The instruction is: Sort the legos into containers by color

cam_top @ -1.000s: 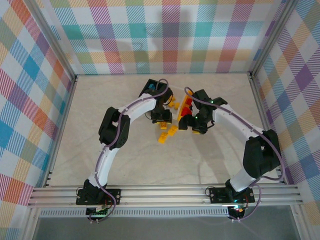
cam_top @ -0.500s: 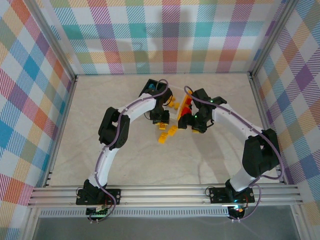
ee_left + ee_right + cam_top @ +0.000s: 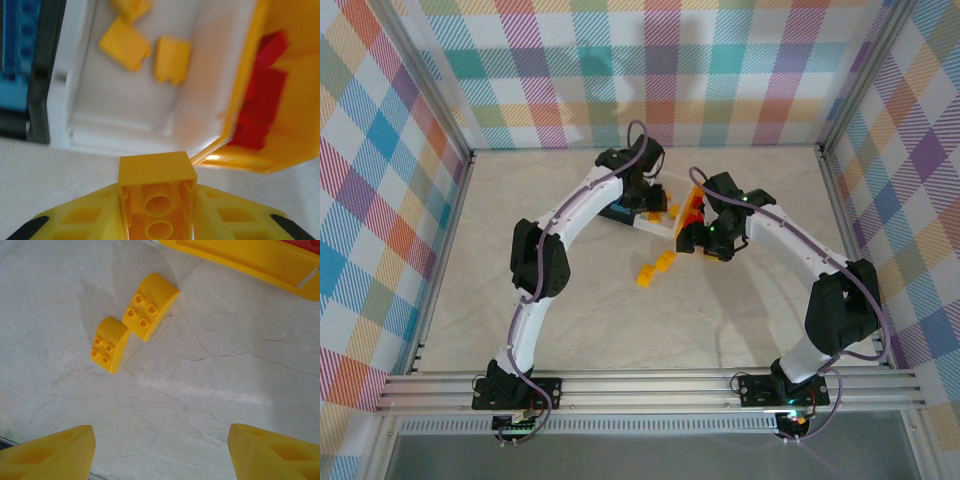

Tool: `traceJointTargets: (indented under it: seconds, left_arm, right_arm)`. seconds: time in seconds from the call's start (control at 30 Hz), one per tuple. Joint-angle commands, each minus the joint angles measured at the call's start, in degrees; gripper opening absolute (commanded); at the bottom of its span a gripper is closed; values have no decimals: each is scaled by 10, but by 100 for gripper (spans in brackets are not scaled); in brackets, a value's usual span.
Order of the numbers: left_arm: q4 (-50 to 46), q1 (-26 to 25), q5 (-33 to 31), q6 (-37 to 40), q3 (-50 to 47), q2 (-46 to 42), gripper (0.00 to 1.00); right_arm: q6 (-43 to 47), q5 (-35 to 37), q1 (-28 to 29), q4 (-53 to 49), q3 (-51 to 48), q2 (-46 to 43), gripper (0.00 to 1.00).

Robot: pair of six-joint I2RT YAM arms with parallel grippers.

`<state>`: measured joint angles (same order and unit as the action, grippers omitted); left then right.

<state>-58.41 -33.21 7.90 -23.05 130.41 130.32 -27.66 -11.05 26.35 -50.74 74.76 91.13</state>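
At bottom centre of left wrist view, yellow brick (image 3: 156, 172) clamped by left gripper (image 3: 158, 215) beside white bin (image 3: 125, 117); advance over rim, then release, judged needed. Right gripper (image 3: 160, 452) spread apart, empty.

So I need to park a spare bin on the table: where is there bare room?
The near half of the table, between the front rail and the two loose yellow bricks, is bare; so is the stretch left of the left arm. The middle is crowded: the bins, the left hand, the right hand and those bricks.
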Motion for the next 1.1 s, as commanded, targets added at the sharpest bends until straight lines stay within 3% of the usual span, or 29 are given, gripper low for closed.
traceJointTargets:
  seconds: [0.0,0.2,0.3,0.33,0.6,0.83,1.07]
  left_arm:
    - [-14,9,7,-14,66,55,37]
    - [16,13,15,-36,172,132,40]
    - [36,15,22,-49,199,151,58]
    - [38,15,23,-50,203,153,60]
    - [7,12,33,-23,205,111,64]
    - [-31,1,-22,31,20,-50,67]
    - [-58,-26,-45,51,-224,-222,67]
  right_arm:
    - [6,4,4,-14,10,-23,71]
    - [1,8,4,-15,4,-38,71]
    - [-8,9,4,-13,-6,-53,71]
    - [-12,9,4,-11,-12,-59,71]
    - [-52,17,5,7,-81,-141,72]
    - [-13,12,2,27,-49,-101,75]
    - [-15,78,1,95,11,-85,76]
